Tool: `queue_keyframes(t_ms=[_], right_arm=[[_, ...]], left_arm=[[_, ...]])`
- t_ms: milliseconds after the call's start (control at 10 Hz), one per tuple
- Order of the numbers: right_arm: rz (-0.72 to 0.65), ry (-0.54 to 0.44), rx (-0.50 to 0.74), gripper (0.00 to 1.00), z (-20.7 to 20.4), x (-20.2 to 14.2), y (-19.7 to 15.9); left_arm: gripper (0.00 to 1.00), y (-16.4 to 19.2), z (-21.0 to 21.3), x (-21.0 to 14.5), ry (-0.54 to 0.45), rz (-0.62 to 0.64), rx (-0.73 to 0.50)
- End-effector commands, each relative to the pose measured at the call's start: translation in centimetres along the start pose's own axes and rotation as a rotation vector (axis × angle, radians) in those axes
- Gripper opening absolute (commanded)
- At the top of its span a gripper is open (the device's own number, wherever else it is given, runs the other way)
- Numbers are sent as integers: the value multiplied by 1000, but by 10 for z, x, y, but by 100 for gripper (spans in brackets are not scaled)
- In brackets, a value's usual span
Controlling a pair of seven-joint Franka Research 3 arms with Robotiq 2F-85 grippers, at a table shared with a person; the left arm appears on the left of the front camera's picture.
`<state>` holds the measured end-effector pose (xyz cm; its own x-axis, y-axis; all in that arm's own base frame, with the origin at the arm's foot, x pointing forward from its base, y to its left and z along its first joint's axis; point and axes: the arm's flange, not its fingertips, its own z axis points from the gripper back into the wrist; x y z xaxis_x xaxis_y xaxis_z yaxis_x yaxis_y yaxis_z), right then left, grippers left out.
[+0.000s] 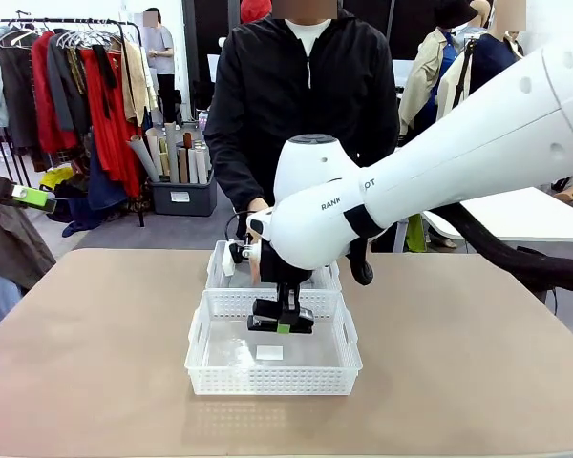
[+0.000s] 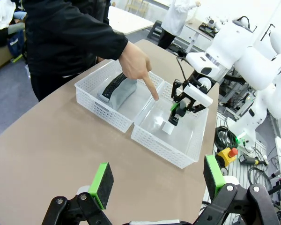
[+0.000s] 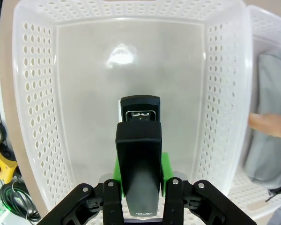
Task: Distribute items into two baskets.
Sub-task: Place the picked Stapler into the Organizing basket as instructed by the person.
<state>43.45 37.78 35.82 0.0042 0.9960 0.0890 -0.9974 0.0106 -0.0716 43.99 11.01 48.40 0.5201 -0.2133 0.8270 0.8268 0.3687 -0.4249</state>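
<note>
Grey pouch under pointing finger

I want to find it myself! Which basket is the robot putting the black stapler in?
Look at the brown table with two white baskets end to end. The near basket is closest to the robot; the far basket holds a grey pouch. The right gripper holds the stapler above the near one.

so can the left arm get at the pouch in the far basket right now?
Probably not cleanly. The left gripper is open and free, but the person's hand points just over the grey pouch, and the right gripper holds the stapler above the near basket beside it.
</note>
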Motion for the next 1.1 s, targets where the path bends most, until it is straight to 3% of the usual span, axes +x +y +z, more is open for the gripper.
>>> queue_keyframes(t_ms=[0, 900, 1000], right_arm=[[35, 0, 28, 0, -6, 8, -9], [65, 9, 136, 0, -35, 15, -9], [67, 5, 138, 17, -35, 14, -9]], left_arm=[[100, -1, 1, 1, -2, 1, 2], [100, -1, 1, 1, -2, 1, 2], [100, -1, 1, 1, -2, 1, 2]])
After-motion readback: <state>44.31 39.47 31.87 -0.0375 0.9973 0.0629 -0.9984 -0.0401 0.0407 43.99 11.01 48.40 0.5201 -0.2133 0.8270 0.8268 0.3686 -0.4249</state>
